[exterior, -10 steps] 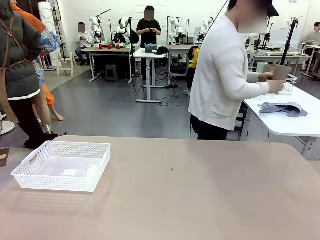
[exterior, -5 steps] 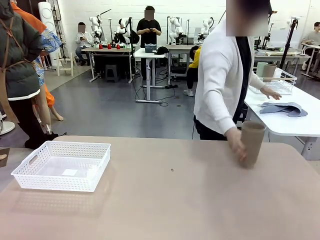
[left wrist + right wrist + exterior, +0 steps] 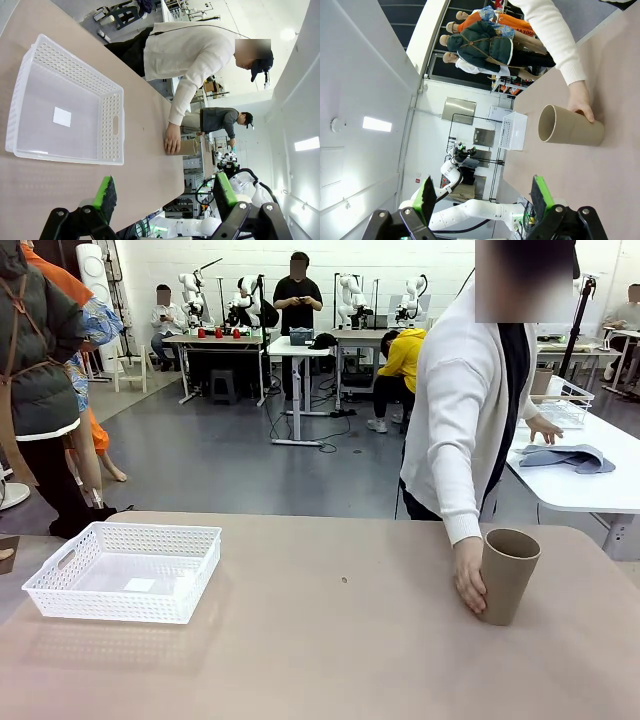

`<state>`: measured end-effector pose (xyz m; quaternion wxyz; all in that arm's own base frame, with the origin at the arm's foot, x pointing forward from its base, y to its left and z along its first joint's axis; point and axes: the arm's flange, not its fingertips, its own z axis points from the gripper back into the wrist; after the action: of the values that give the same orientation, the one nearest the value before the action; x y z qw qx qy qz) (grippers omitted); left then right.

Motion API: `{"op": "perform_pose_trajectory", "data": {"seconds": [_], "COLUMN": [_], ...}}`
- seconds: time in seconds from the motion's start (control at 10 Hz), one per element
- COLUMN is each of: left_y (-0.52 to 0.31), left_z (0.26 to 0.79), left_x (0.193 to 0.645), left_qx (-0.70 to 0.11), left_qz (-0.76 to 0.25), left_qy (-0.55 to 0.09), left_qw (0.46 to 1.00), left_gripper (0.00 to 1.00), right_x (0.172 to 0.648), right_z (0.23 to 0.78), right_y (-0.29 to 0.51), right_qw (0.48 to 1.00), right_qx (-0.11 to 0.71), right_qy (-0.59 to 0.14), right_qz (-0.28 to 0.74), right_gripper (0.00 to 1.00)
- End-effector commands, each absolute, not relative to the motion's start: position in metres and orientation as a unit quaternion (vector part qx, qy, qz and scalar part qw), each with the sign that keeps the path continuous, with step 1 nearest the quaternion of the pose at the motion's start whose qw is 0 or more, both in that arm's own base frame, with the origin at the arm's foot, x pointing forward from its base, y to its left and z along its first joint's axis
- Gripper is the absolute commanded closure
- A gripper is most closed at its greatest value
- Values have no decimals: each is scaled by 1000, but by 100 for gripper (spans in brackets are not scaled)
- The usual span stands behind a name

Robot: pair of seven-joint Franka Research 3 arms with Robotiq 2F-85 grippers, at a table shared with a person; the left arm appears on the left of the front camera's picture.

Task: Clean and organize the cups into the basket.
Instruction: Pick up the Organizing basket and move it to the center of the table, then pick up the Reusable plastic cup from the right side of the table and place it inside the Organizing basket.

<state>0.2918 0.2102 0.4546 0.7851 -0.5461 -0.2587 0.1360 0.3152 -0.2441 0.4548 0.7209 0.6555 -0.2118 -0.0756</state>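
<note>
You have one tan cup (image 3: pixel 507 575) standing upright on the table (image 3: pixel 340 640), near the right end and toward the far edge. The person's hand (image 3: pixel 468 580) is pressed against its left side. The white basket (image 3: pixel 110 602) sits well apart from it at the table's left end, with a small white label (image 3: pixel 62 116) on its floor. Your left gripper (image 3: pixel 165 192) hangs above the table near the basket, jaws spread wide and holding nothing. Your right gripper (image 3: pixel 483 195) is also wide apart and empty, facing the cup and the hand on it, well apart from both.
</note>
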Motion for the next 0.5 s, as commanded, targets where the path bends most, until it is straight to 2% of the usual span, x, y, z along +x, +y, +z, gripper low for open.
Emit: {"op": "perform_pose_trajectory", "data": {"seconds": [0.0, 0.1, 0.3, 0.4], "left_y": [209, 210, 206, 203], "left_z": [456, 455, 462, 468], "left_x": [293, 292, 283, 287], "left_qx": [-548, -546, -426, -379], "left_qz": [131, 136, 32, -14], "left_qy": [-262, -259, -309, -280], "left_qw": [783, 785, 850, 882], "left_gripper": [0, 0, 0, 0], "right_x": [315, 315, 323, 329], "right_z": [453, 455, 453, 451], "right_y": [-245, -244, -235, -227], "right_qw": [725, 721, 734, 746], "right_qx": [651, 656, 627, 577], "right_qy": [-210, -212, -238, -264], "right_qz": [-79, -76, 110, 201], "right_gripper": [0, 0, 0, 0]}}
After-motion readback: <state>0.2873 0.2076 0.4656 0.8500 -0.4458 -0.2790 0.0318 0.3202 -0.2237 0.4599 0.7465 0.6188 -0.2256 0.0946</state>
